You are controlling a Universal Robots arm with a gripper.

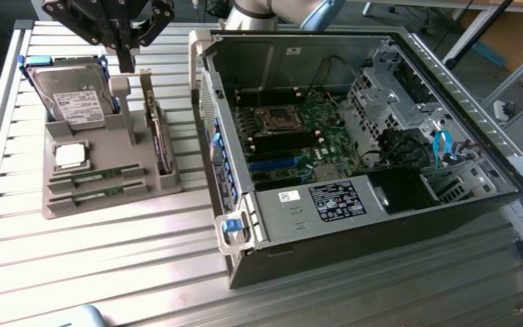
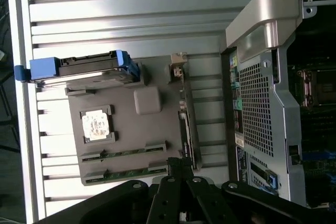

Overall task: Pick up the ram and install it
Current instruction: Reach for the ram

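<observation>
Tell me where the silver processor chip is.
The chip lies at the exterior view's left, on the grey tray, between the hard drive and the ram sticks.

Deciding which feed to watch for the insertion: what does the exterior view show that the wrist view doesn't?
Exterior view: inside the open case, a drive cage, a blue cable and a black label. Wrist view: the case's perforated outer panel, face-on. Both: the grey tray holding two ram sticks, the processor and the hard drive, with the gripper above it, jaws shut.
</observation>
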